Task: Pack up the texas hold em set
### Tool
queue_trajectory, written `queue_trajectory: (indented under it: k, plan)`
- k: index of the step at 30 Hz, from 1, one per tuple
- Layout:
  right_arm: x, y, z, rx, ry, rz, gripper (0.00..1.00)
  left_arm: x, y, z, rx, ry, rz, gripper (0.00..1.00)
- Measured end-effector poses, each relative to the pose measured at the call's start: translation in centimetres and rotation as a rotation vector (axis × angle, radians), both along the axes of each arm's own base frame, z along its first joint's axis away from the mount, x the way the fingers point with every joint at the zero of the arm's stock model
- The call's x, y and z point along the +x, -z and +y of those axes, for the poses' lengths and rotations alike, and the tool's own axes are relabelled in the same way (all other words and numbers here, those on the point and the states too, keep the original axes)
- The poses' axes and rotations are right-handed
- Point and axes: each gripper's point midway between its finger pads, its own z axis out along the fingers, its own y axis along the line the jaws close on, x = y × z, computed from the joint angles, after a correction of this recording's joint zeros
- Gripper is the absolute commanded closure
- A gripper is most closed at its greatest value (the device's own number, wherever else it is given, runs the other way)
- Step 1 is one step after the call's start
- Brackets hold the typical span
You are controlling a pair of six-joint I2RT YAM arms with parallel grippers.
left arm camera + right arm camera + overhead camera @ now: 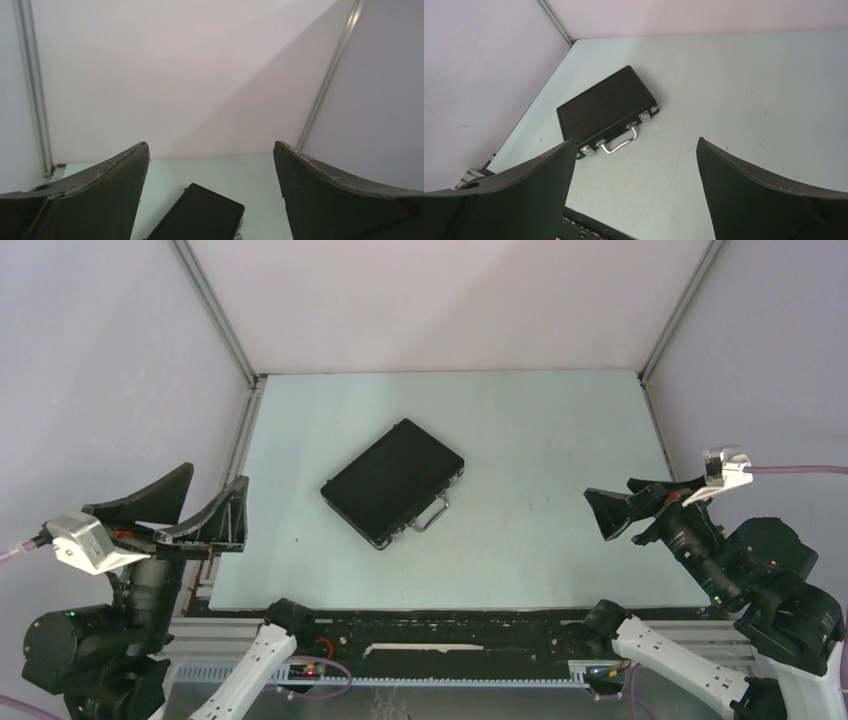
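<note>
closed black ribbed briefcase (393, 482) with silver handle (432, 515) is laid flat mid-table (560, 440), long axis slanted near-left to far-right, handle turned toward the right gripper (632, 502), which, like the left gripper (190, 512), is spread wide, empty

The left hand (211, 145) is raised, its two dark fingers (107, 190) spread wide, tips level. Between them, low in frame, one end of a black case (200, 220) lies flat on the pale green worktop (215, 167). Behind stand white walls (175, 75) and metal corner posts (331, 75).
</note>
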Motion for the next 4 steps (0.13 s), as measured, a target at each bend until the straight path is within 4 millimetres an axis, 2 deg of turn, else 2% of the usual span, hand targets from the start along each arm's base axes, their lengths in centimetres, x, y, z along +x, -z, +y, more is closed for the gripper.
queue_trajectory:
  k: [4]
  plan:
    - [0.10, 0.09, 0.02, -0.005, 0.001, -0.003, 0.00, -0.41, 0.42, 1.11, -0.004, -0.049, 0.002, 0.00]
